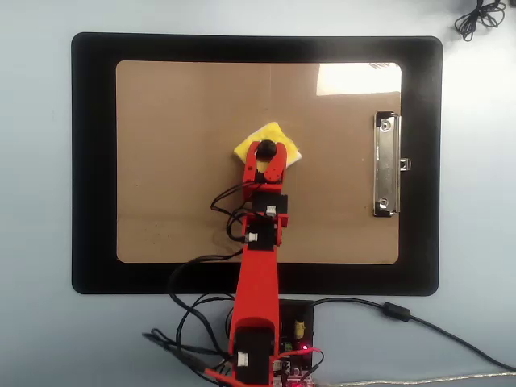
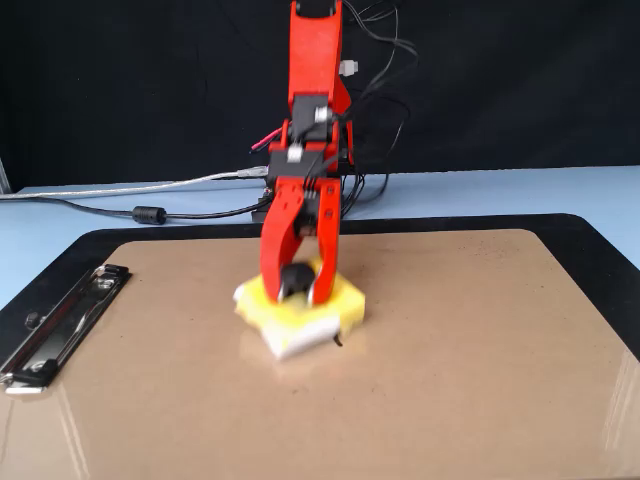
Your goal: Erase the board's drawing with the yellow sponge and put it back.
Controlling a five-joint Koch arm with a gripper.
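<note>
The yellow sponge (image 1: 270, 131) lies flat near the middle of the brown board (image 1: 177, 161), turned cornerwise. In the fixed view the sponge (image 2: 345, 305) shows its white underlayer at the front. My red gripper (image 1: 266, 151) comes down from above with its jaws shut on the sponge's black knob (image 2: 293, 279); in the fixed view the gripper (image 2: 296, 288) stands nearly upright on the board (image 2: 450, 350). A tiny black mark of the drawing (image 2: 338, 344) peeks out at the sponge's front edge; the rest is hidden under the sponge, and it is hidden in the overhead view.
The board's silver clip (image 1: 386, 165) is on its right short edge overhead, and the clip (image 2: 60, 325) is at the left in the fixed view. A black mat (image 1: 93, 161) surrounds the board. The arm's base and cables (image 1: 274, 355) sit by the mat's near edge.
</note>
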